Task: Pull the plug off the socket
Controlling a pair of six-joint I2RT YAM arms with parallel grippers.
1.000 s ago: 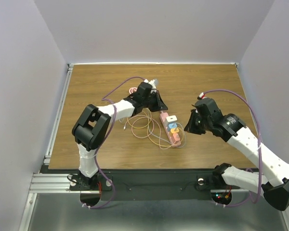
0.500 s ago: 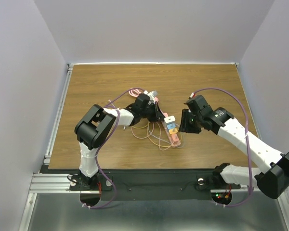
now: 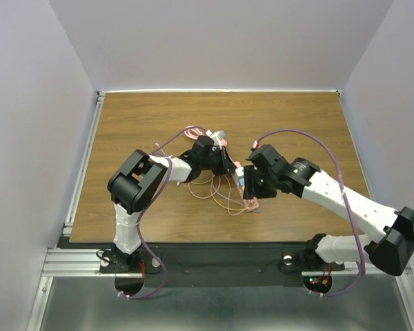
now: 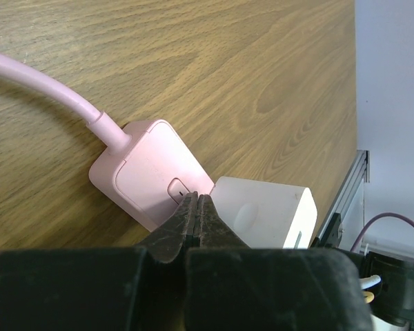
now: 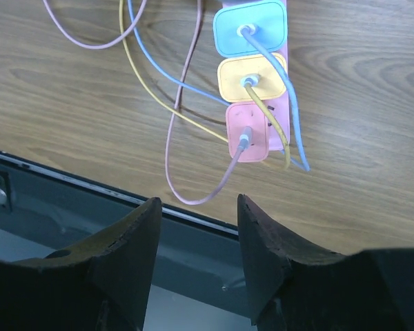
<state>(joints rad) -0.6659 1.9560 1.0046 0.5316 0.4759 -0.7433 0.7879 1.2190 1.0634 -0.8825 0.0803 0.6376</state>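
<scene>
While right end effector (image 5: 198,207) gapes, left end effector (image 4: 196,205) shut: small pink plastic plug (image 5: 247,131) ahead, likely light, rigid; pinch sides.

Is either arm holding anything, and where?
Nothing is held. The left tool is shut empty over the power strip; the right tool is open by the plugs.

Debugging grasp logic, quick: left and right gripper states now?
Left gripper: shut, empty, tips at end of the socket.
Right gripper: open, empty, facing the plugs.
</scene>
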